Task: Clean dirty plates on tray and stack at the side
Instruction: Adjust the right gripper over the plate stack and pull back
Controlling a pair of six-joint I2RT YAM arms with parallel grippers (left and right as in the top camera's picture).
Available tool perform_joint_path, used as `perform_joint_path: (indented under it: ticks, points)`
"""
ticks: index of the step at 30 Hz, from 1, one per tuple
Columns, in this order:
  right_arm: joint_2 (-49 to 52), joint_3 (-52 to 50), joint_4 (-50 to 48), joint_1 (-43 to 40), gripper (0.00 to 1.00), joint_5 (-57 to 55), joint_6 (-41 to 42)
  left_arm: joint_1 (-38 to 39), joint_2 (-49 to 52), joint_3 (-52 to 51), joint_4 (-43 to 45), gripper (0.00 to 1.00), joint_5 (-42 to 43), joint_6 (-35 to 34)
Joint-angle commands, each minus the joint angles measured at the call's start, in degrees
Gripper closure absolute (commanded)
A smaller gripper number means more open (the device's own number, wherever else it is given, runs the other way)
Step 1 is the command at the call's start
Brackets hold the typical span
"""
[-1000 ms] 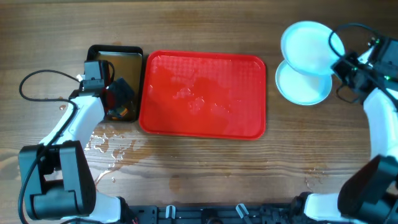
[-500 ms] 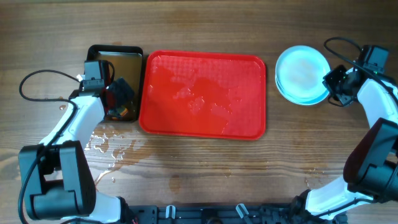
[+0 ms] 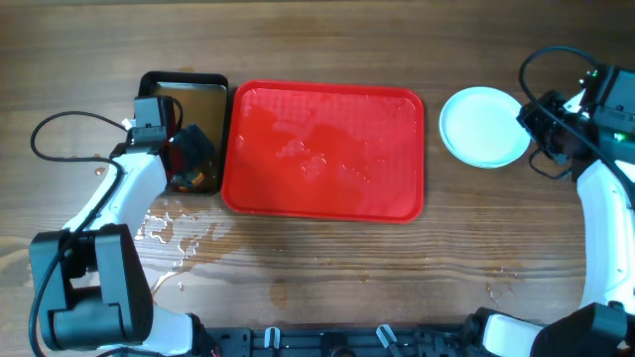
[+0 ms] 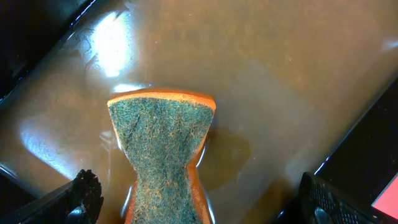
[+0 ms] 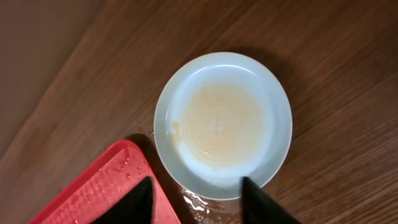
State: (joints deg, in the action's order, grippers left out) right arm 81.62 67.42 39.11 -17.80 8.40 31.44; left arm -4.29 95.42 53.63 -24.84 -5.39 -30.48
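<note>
Plates [image 3: 484,126] stacked at tray's [image 3: 327,149] three o'clock (top one stained): right gripper [image 5: 196,186], wide and empty, should lift straight; left gripper [image 4: 199,190] hovers open over sponge [image 4: 160,143].

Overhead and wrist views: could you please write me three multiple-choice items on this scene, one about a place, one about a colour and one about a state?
1. Where do the plates lie?
A. On the wooden table beside the red tray, on the right arm's side.
B. On the red tray.
C. In the black pan.

2. What colour is the scouring face of the sponge?
A. Blue.
B. White.
C. Green.

3. How is the right gripper?
A. Shut on a plate.
B. Open, holding nothing.
C. Shut on the sponge.

Answers:
1 A: the overhead view shows them on bare wood, apart from the tray.
2 C: the left wrist view shows a green face over an orange body.
3 B: the right wrist view shows its fingers apart above the plates, with nothing gripped between them.
</note>
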Motion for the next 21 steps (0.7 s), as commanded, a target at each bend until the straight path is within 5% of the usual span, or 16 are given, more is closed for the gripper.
perform_joint_path:
  ticks: [1,4,12,21]
  points:
    - [4.3,0.4,-3.0,0.2,0.74,-2.0,-0.5,-0.1,0.4,-0.1,0.2,0.0,0.4,0.5]
    - [11.0,0.4,-6.9,0.2,0.96,-1.9,-1.4,-0.1,0.4,-0.1,0.1,0.0,0.4,0.5]
    - [24.4,0.4,-11.6,0.2,0.96,6.3,-4.6,-0.1,0.4,-0.1,0.2,0.0,0.4,0.5]
    - [9.6,0.4,-0.6,0.3,0.96,15.4,-11.5,-0.1,0.4,-0.1,0.1,0.0,0.4,0.5]
